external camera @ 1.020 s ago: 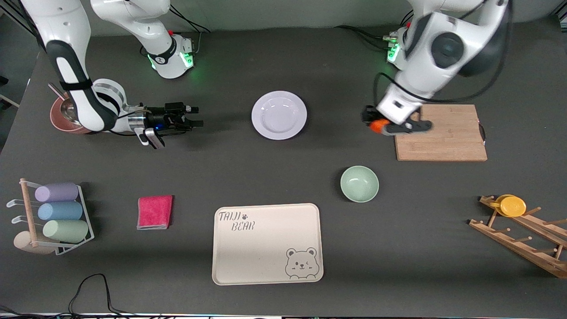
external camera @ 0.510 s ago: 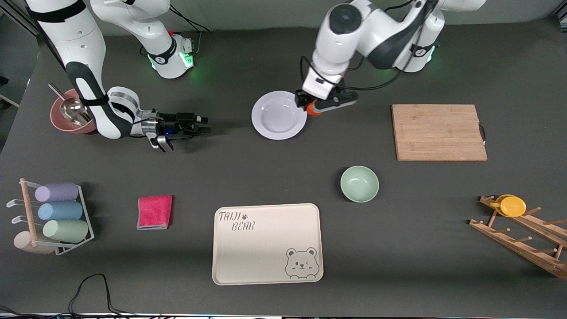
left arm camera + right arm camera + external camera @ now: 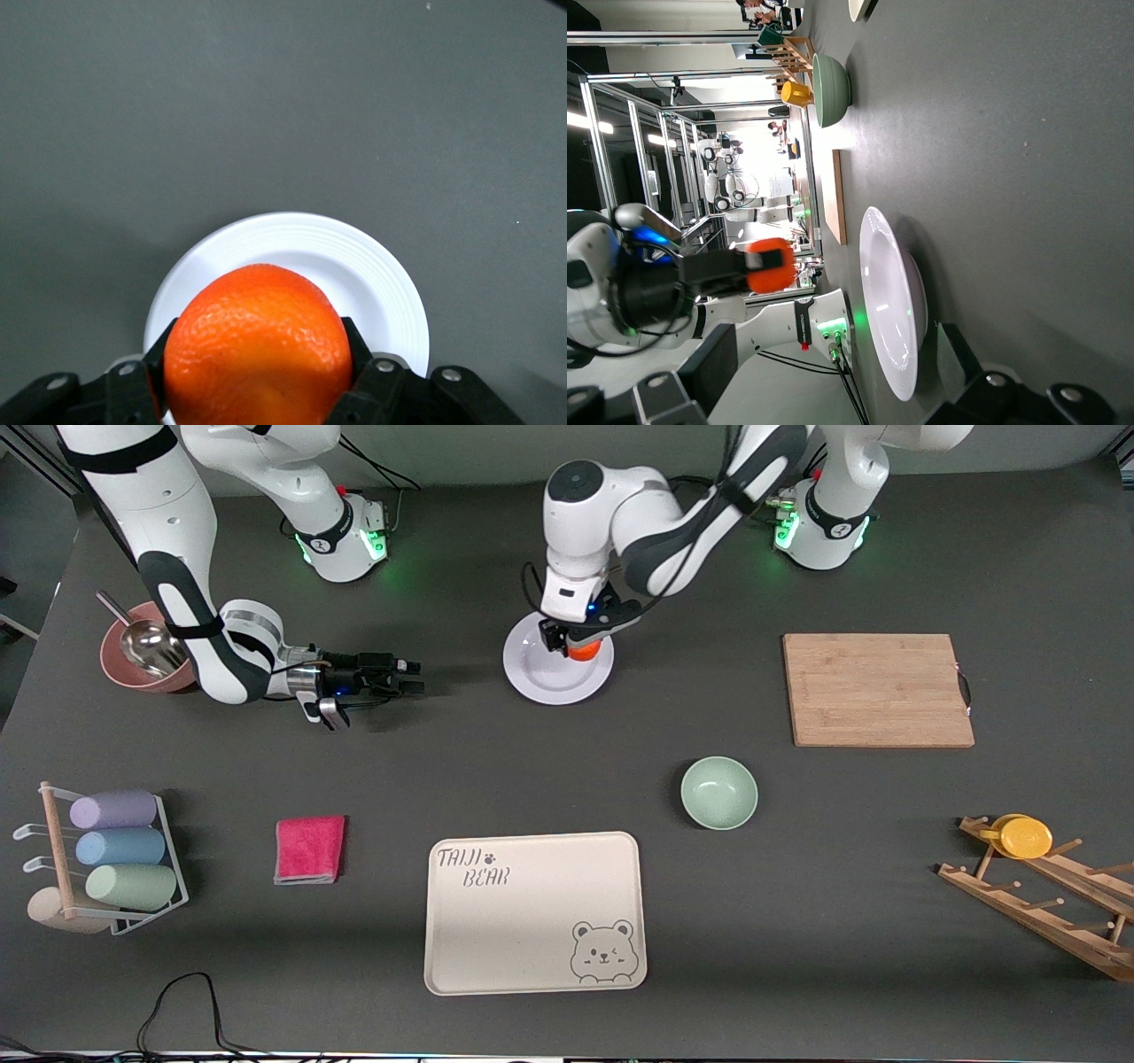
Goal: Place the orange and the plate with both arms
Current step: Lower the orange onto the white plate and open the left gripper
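The plate [image 3: 557, 669] lies flat on the tabletop [image 3: 620, 779], farther from the front camera than the green bowl [image 3: 718, 792]. Not quite above its shallow centre, clear of it, hangs the orange [image 3: 582, 650], clamped between the jaws of the left gripper [image 3: 580, 642], so a release likely calls for a shift toward the centre and a descent. The right gripper [image 3: 409, 676] waits low beside the plate, toward the right arm's end, jaws apart and pointing at the rim.

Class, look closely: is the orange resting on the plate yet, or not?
Not yet. The left end effector is shut on the orange, holding it in the air above the plate; the right wrist view shows the gap.
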